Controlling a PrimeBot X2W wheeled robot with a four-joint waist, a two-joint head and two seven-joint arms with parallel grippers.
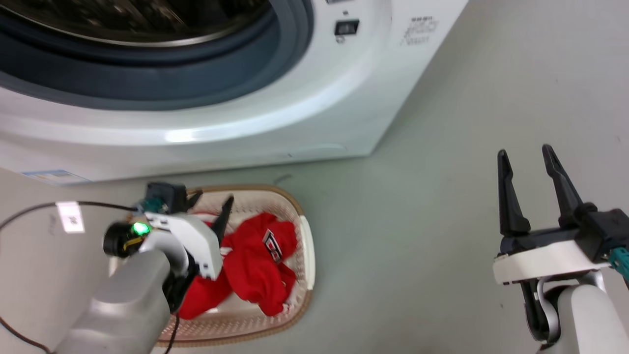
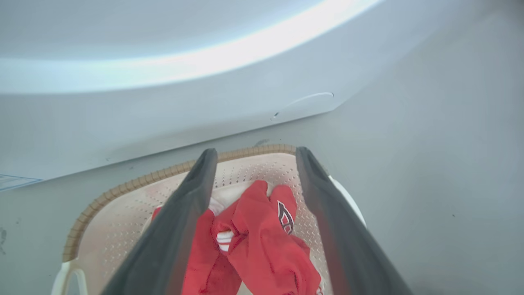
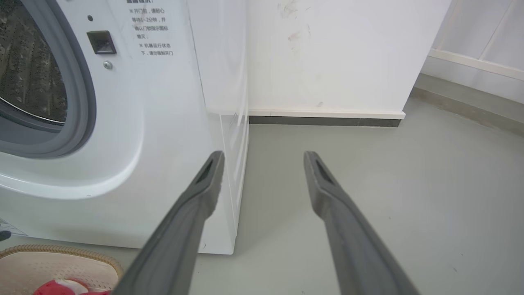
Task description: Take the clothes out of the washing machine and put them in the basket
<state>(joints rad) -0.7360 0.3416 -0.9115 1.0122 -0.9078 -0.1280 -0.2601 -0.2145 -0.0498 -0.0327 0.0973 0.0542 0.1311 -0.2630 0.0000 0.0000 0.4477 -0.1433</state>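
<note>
Red clothes with a dark-and-white logo patch lie in the cream basket on the floor before the white washing machine. My left gripper hovers open just over the basket's left part, nothing between its fingers; its wrist view looks down on the clothes inside the basket between the spread fingers. My right gripper stands open over bare floor at the right, far from the basket. The drum looks dark, with no fabric visible in the part shown.
A black cable with a white tag runs to my left gripper. Grey floor stretches to the right of the washer. A white wall with a dark skirting stands behind.
</note>
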